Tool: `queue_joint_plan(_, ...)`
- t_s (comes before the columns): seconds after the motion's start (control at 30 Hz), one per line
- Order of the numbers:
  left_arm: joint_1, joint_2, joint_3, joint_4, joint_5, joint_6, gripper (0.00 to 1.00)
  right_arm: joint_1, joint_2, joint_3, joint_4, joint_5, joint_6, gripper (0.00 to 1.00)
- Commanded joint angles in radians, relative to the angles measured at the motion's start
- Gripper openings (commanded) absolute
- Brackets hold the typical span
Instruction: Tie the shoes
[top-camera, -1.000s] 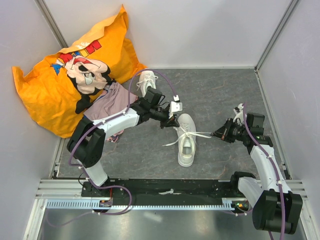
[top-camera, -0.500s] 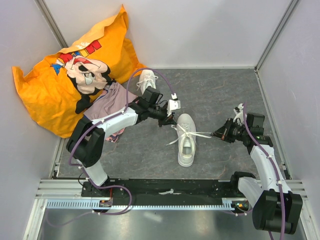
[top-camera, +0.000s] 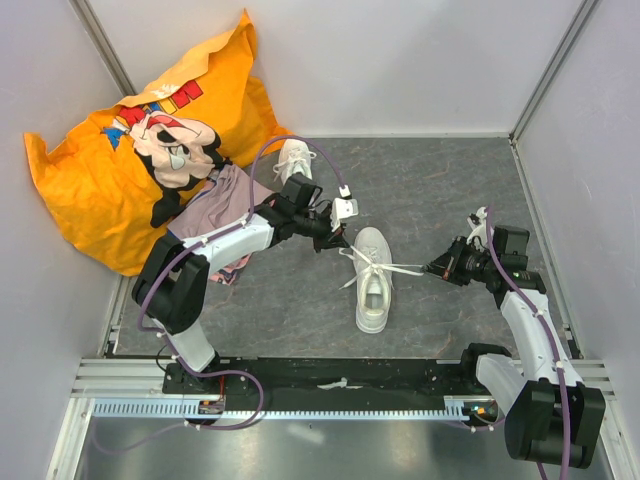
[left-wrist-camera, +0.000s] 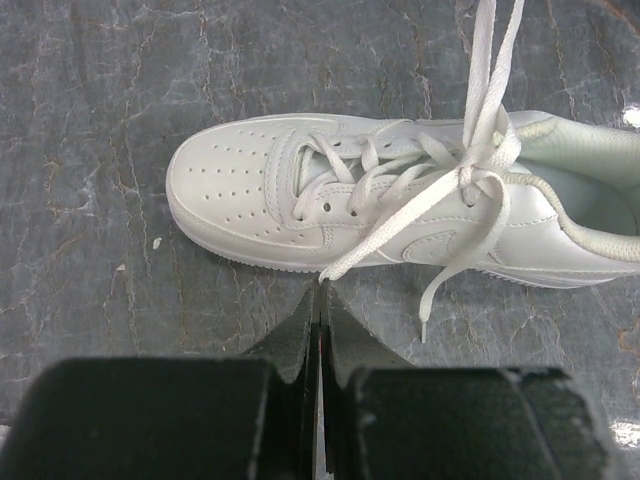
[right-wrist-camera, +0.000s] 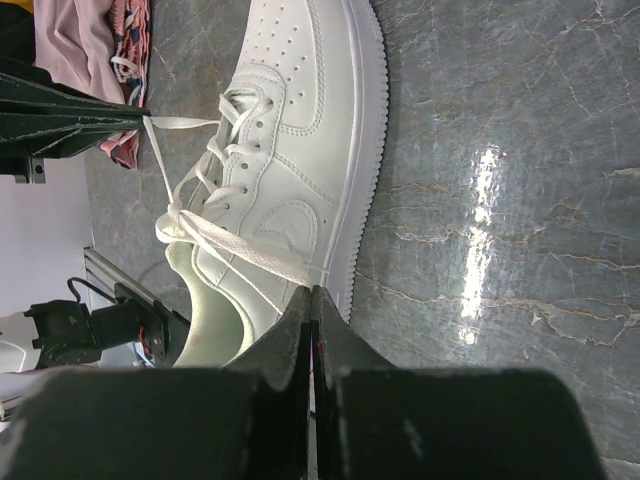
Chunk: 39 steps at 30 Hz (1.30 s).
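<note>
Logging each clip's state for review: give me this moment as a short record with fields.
shoe in work: white sneaker, mid-table, toe pointing away from the arm bases
laces: tied in a bow above the tongue, being pulled tight
left claw: shut on laces, one strand drawn straight
right claw: shut on laces, another strand drawn straight
second sneaker: far left, beside pinkish garment, not held

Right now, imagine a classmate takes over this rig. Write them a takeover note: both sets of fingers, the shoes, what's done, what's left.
Left gripper: fingers shut on one lace of the centre shoe.
Right gripper: fingers shut on the other lace.
Far shoe: behind the left arm, partly hidden.
Done: laces tied in a bow over the tongue, drawn out to each side.
Left: finish tightening the bow here, then probably the far shoe.
</note>
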Motion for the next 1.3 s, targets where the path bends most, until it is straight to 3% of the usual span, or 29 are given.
queue_joint_plan(0.0,0.013,-0.011,-0.005,0.026,-0.018,0.001,0.02,0.001,-0.013,0.012,0.018,0.014,-0.011,0.00)
queue_joint_plan(0.47,0.024,-0.011,-0.002,0.009,0.007,-0.013,0.01,0.001,-0.002,0.012,0.024,0.021,-0.008,0.00)
queue_joint_plan(0.53,0.024,-0.023,0.001,0.001,0.036,-0.017,0.12,0.001,0.002,0.009,0.043,0.011,-0.002,0.00)
queue_joint_plan(0.6,0.024,-0.037,0.001,0.000,0.045,-0.034,0.37,0.001,0.007,0.010,0.064,-0.003,0.018,0.00)
queue_joint_plan(0.7,0.024,-0.080,-0.005,-0.002,0.050,-0.051,0.48,0.003,0.035,0.040,0.104,-0.009,0.030,0.20)
queue_joint_plan(0.73,0.024,-0.107,-0.005,-0.009,0.045,-0.056,0.49,0.003,0.050,0.053,0.116,-0.011,0.032,0.33)
queue_joint_plan(0.9,0.039,-0.198,-0.001,-0.049,0.028,-0.135,0.62,0.003,0.084,0.150,0.127,-0.017,-0.008,0.66)
queue_joint_plan(1.0,0.091,-0.253,0.018,-0.085,0.037,-0.235,0.81,0.003,0.128,0.216,0.127,-0.011,-0.052,0.78)
queue_joint_plan(1.13,0.147,-0.256,0.137,-0.258,-0.048,-0.385,0.90,0.003,0.191,0.334,0.090,-0.029,-0.141,0.97)
queue_joint_plan(1.27,0.227,-0.224,0.278,-0.454,-0.145,-0.454,0.96,0.003,0.281,0.452,-0.050,-0.042,-0.285,0.98)
